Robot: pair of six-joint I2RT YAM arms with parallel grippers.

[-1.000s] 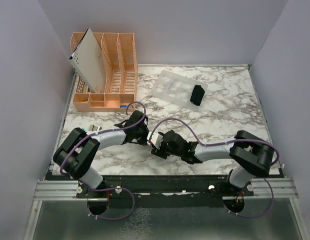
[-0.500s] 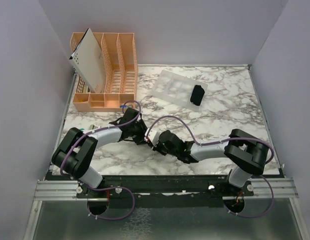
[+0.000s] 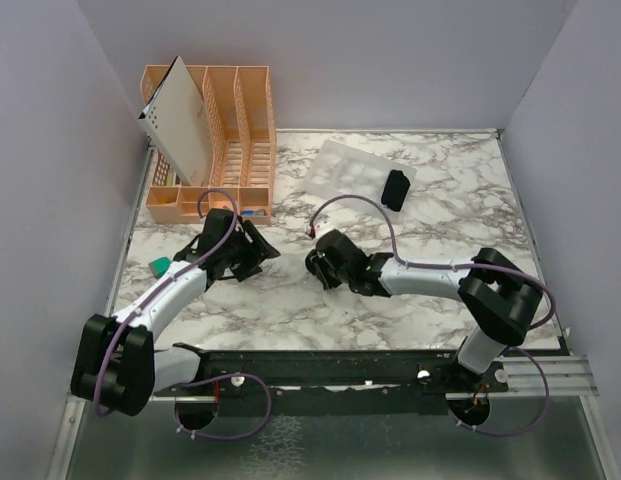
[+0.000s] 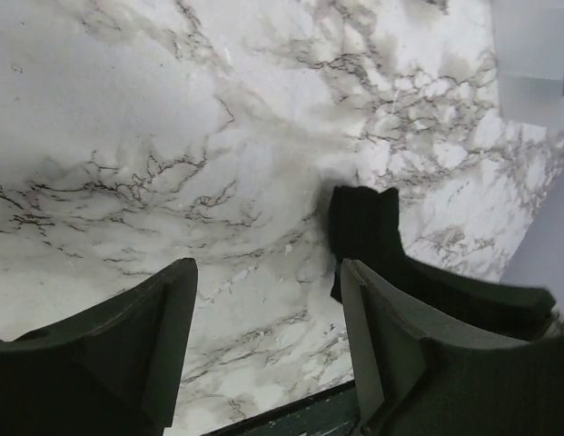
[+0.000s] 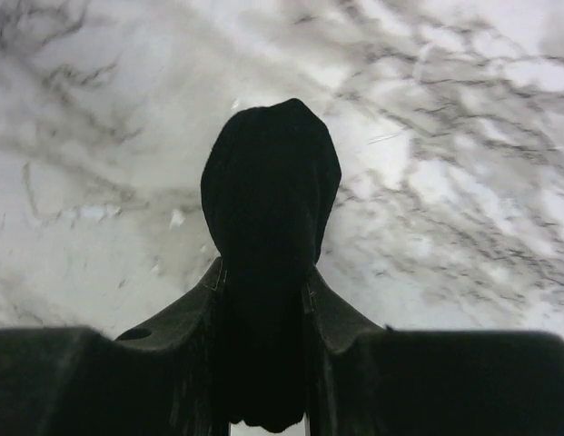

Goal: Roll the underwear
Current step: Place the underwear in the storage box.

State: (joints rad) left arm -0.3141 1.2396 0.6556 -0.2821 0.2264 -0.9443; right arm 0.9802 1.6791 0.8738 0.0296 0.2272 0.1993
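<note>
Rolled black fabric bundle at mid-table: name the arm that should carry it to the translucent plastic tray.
Right. The right gripper is shut on the rolled black fabric bundle, and the translucent plastic tray lies nearer to it. The left gripper stands open and empty, off to the left.

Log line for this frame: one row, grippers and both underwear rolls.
left gripper: open, empty | right gripper: shut on black roll | second roll: lying on tray

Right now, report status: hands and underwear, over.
Left hand open, empty. Right hand shut on a rolled underwear. Second roll lying on the white tray, apart.
</note>
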